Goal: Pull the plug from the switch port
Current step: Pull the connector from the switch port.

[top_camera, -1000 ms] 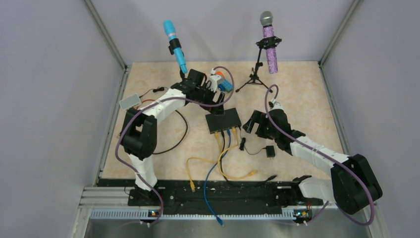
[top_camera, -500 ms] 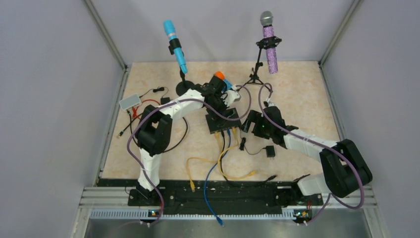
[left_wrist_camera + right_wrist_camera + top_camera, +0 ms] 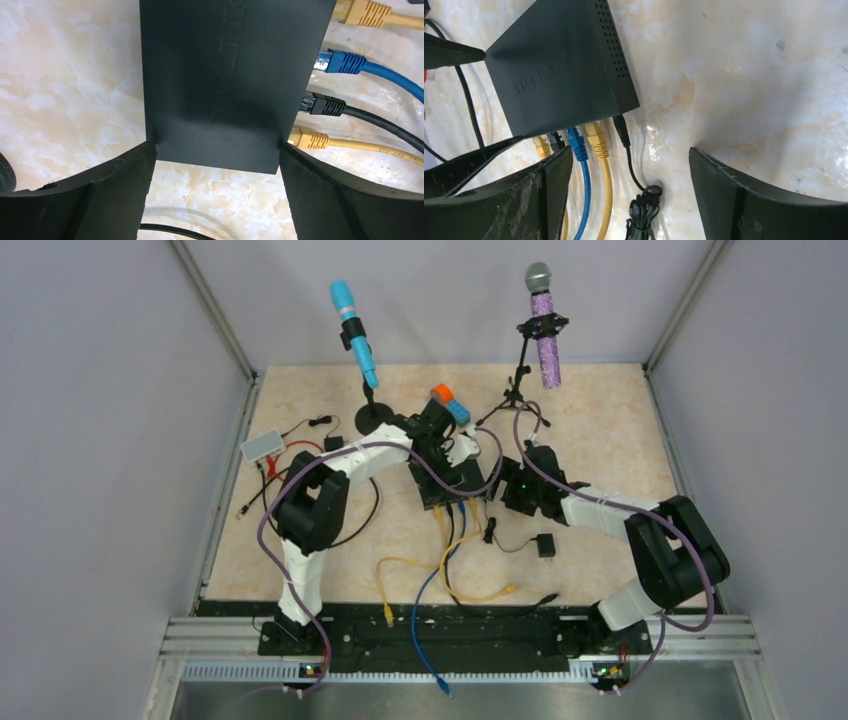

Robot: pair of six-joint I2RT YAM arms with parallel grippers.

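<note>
While checking the black switch (image 3: 220, 75) along its port edge (image 3: 302, 85), found every plug seated: yellow plug (image 3: 367, 10), blue plug (image 3: 345, 62), black plug (image 3: 325, 105), second yellow plug (image 3: 312, 139), plus a round black power plug (image 3: 621, 129) at the corner in the right wrist view. Judged the task barely begun: approach about done, no grasp, no pull. Cannot tell the intended plug.

Placed the switch near the middle of the table (image 3: 620, 440), cables (image 3: 440, 570) trailing toward the arm bases.

Noted left gripper (image 3: 217, 155) spread wide, straddling the switch at the end nearest its own arm, one finger at the port side, the other at the back side. Touching or just clear, cannot tell. Read as a brace against the coming pull.

Noted right gripper (image 3: 629, 160) spread too, holding nothing, low by the port edge, power lead lying in the gap, blue and yellow plugs just beside one finger.

Left to do, by judgement: close on one plug, draw it straight out, keep the box from sliding.

Against a second ago: logged a lowering and turning of the left gripper over the switch, and the right arm drawn in closer to the ports. Saw no shift in switch or cables.
</note>
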